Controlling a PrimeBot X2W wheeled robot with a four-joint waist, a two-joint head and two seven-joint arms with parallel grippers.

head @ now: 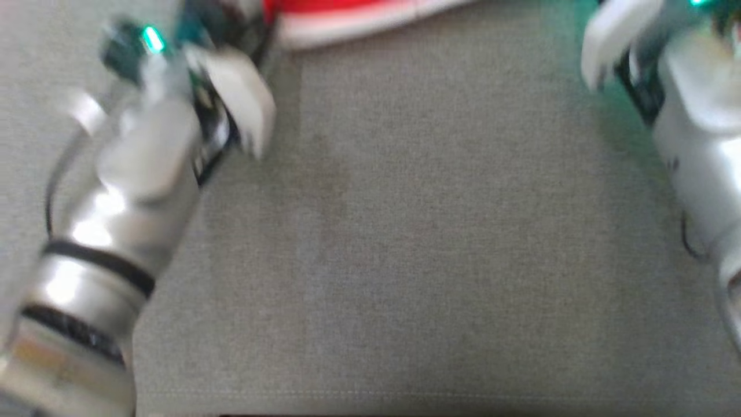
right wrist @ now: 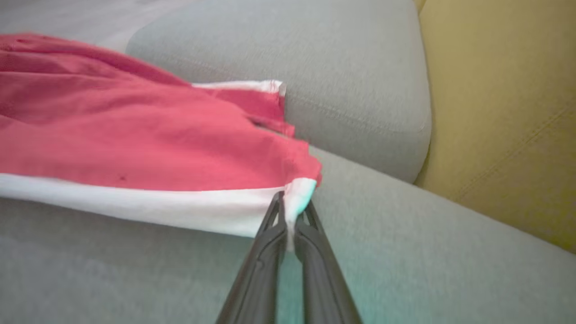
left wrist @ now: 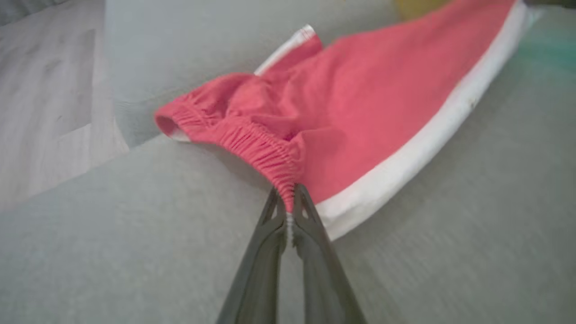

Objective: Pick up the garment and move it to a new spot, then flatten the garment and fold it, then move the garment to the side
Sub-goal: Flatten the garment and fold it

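Sofa seat cushion (head: 405,260), grey woven fabric, broad and flat, blurred, across most of the head view. Mustard-yellow upholstery (right wrist: 495,112) down the right side of the right wrist view, beside a rounded grey back cushion (right wrist: 315,67). Pale wooden floor (left wrist: 45,99) at the upper left of the left wrist view. Left forearm (head: 133,174), silver, along the left edge of the head view, and right forearm (head: 694,116) along the right edge, both reaching toward the top of the frame. Garment (left wrist: 360,99), red, with a white band (left wrist: 427,135) along one edge and a gathered elastic waistband (left wrist: 252,144), stretched low over the grey seat cushion between the two arms; fully resting or partly lifted, impossible to tell. Left gripper (left wrist: 287,200) at bottom centre of its view, dark fingers pinched together on the elastic waistband. Right gripper (right wrist: 288,204) at bottom centre of its view, likewise clamped, on an end corner of the white band. Judged soft, light and limp: no stiffness, prone to sag and bunch between the two grips, neither fragile nor slippery. Best holds probably the thicker edges, waistband and band corner, well apart for tension and a flat lay.
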